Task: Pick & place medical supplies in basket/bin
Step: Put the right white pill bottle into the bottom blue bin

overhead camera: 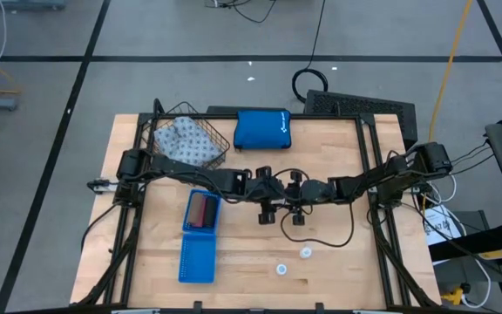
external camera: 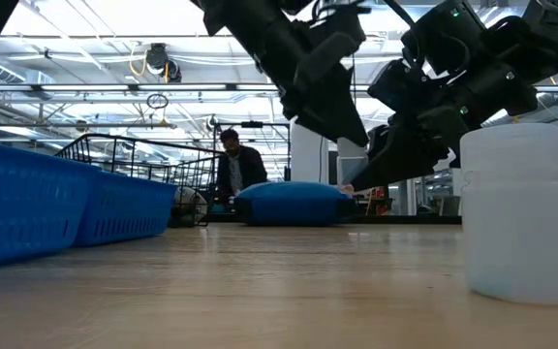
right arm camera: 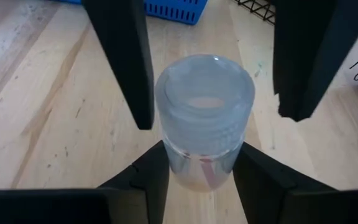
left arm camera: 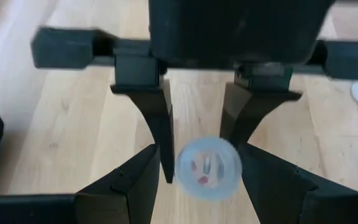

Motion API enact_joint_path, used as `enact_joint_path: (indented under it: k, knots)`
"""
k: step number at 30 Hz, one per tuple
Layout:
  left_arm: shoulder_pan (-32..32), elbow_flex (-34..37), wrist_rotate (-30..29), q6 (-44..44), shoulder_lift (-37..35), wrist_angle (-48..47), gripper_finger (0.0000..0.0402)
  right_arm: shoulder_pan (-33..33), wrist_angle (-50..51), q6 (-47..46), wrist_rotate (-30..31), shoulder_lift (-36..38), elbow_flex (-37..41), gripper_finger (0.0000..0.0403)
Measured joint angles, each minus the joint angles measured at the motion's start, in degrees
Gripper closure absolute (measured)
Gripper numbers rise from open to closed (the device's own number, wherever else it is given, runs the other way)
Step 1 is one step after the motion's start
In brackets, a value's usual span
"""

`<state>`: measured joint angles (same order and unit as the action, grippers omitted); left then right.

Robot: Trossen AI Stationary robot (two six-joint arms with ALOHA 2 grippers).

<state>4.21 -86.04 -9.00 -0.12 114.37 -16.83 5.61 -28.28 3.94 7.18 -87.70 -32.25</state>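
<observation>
Table: pack in basket, roll in tray.
Right gripper clamps one bottle, left gripper open round its cap; two bottles left.

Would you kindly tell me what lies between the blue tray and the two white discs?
Nothing: bare table separates the tray from the discs, per the high view.

Overhead, table-level, two close wrist views.

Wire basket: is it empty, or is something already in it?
Not empty. In the high view the wire basket holds the pale patterned fabric pack, which covers most of its floor.
</observation>
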Motion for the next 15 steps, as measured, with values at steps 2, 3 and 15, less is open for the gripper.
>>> enact_joint_path:
  k: [2,3,15]
  knots:
    - [-0.22,-0.04,0.05,-0.07,-0.09,0.15,0.0179,0.0,-0.17,-0.01,0.05,0.0,0.0,0.0256]
    - [-0.34,-0.04,0.3,-0.19,-0.09,0.16,0.0179,-0.02,-0.15,-0.01,0.07,0.0,0.0,0.0255]
    - [-1.62,0.55,4.52,-2.41,-0.09,-1.32,0.0257,-0.02,-0.6,-0.26,-1.57,0.0,0.0,0.0255]
